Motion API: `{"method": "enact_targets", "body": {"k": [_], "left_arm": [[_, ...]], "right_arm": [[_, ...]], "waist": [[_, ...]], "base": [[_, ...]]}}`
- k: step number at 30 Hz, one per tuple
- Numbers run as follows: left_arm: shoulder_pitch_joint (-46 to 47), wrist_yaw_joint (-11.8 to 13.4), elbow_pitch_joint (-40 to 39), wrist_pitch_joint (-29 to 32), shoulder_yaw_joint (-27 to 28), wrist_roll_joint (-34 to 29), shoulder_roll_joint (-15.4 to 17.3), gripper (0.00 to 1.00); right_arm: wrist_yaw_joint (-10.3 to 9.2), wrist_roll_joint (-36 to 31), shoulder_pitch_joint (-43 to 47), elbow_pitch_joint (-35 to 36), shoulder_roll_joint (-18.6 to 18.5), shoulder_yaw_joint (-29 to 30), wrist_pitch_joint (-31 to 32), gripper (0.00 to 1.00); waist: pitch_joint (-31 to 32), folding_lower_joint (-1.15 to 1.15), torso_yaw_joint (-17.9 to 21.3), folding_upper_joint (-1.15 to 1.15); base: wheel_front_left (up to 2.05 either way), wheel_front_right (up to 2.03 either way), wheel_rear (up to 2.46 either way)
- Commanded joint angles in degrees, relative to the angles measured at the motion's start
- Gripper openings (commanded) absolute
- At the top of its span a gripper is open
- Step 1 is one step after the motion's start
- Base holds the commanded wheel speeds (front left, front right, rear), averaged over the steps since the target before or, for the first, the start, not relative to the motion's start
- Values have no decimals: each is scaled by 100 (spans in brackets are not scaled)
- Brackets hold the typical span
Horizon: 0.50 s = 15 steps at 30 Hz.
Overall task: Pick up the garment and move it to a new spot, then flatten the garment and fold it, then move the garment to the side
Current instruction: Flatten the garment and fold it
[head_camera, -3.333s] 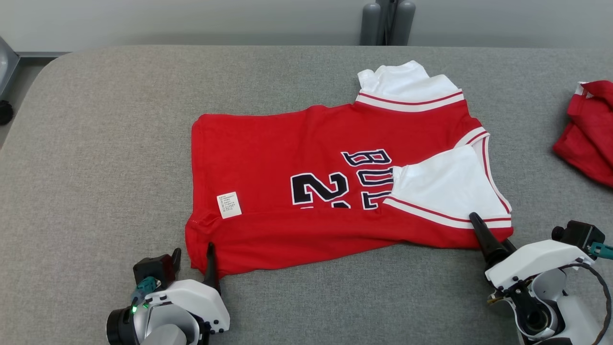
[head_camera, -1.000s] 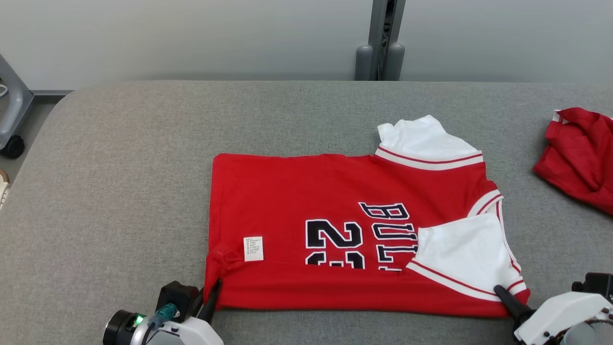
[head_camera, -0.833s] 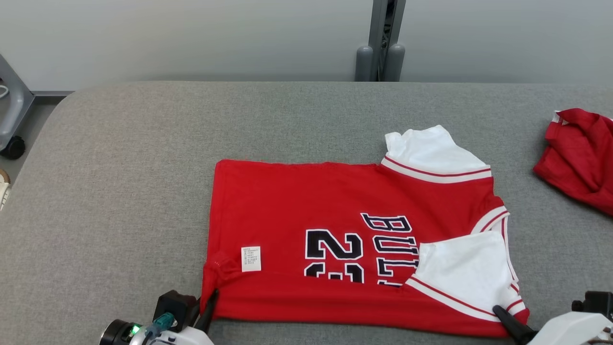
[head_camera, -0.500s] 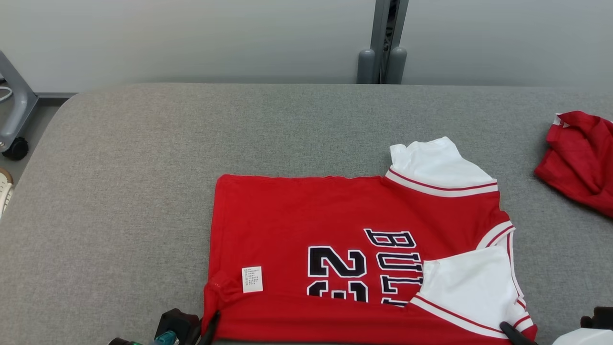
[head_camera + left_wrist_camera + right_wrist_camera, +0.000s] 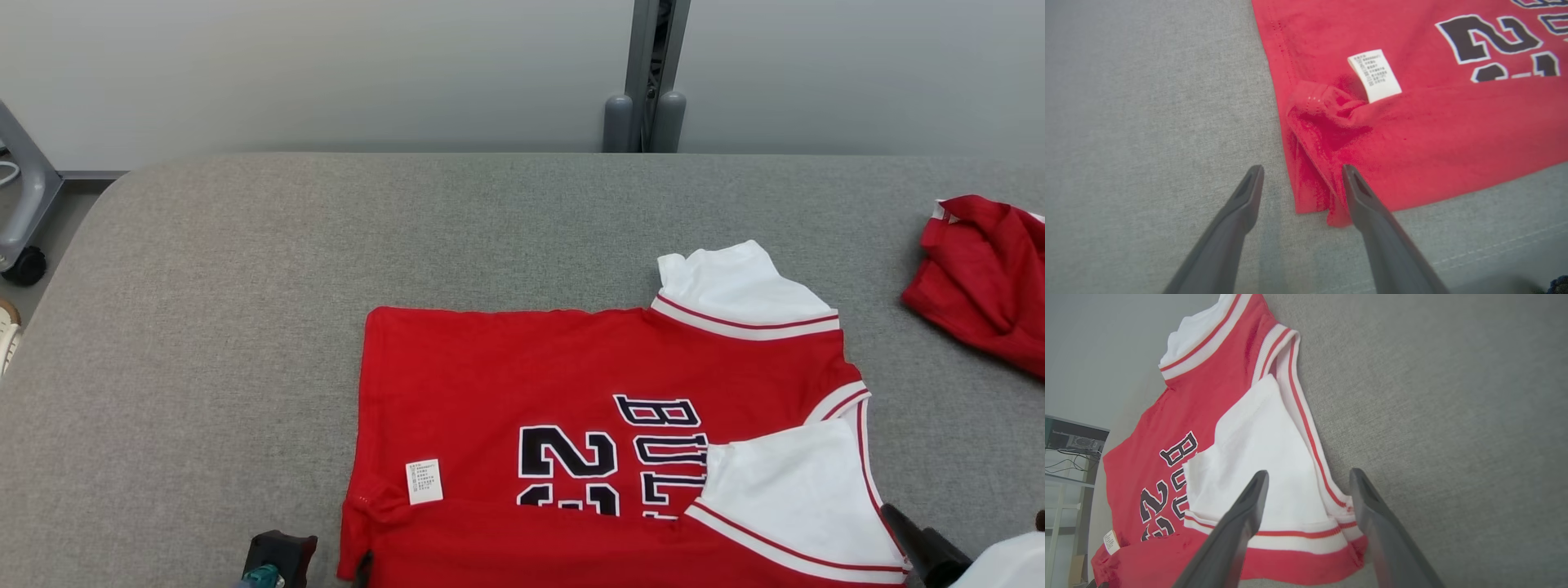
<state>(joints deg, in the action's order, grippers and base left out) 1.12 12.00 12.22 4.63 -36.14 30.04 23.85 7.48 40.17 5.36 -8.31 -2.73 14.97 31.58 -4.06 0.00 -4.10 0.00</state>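
Garment [image 5: 531,367] lies part-folded on the table [image 5: 245,286], with left gripper [image 5: 1302,169] and right gripper [image 5: 1308,473] both spread open at its near hem and sleeve corners, lifting away from them.

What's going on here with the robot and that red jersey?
The robot is partway through folding a red basketball jersey on the gray padded table. The jersey lies flat, its near edge folded over the number and one white sleeve laid on the front. The left gripper is open, straddling the bunched hem corner; the right gripper is open at the sleeve-end corner. Another red garment lies crumpled at the table's right.
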Motion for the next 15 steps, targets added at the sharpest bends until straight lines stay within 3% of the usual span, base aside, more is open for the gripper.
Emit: {"method": "enact_targets", "body": {"k": [1, 8, 15], "left_arm": [[-63, 84, -116, 41, 80, 59, 73, 100], [168, 507, -466, -211, 445, -122, 297, 100], [505, 739, -644, -949, 808, -145, 72, 100]], "right_arm": [[3, -90, -148, 62, -40, 116, -7, 100], [3, -803, -641, 506, -37, 233, -235, 100], [3, -1245, -1129, 975, -30, -151, -831, 100]], "waist": [[20, 0, 3, 0], [66, 0, 9, 0], [9, 0, 62, 0]], "base": [[0, 0, 0], [0, 0, 0], [0, 0, 0]]}}
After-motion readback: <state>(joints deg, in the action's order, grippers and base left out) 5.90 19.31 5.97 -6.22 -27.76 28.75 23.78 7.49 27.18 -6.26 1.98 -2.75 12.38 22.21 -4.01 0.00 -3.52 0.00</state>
